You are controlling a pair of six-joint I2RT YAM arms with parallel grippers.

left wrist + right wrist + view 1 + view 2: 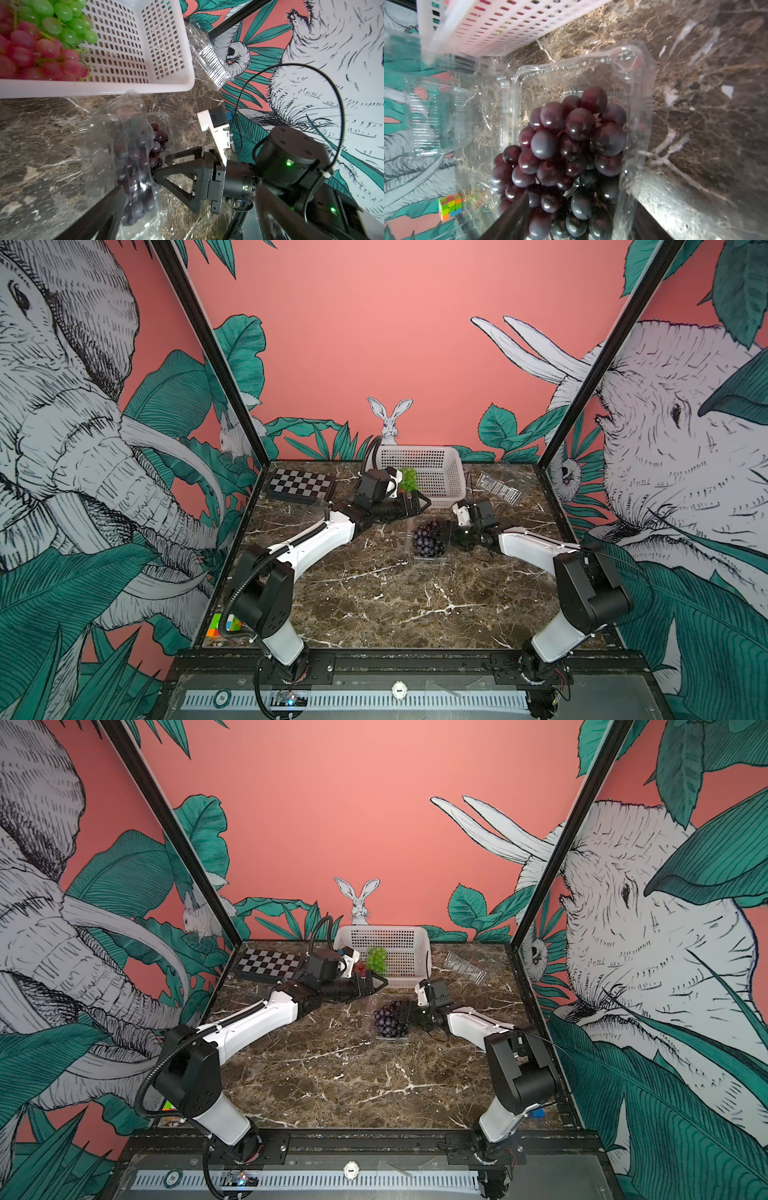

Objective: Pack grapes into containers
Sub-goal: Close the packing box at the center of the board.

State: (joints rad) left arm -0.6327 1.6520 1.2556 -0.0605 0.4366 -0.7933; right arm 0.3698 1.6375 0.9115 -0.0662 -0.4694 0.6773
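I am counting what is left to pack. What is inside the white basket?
The white basket holds a green bunch and a red bunch, touching, at one end; the floor beside them is bare. Anything under the bunches is covered.

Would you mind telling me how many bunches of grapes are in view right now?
3. The dark purple bunch sits in the clear container at mid-table; the green bunch and the red bunch lie in the white basket. Others may be hidden inside the basket.
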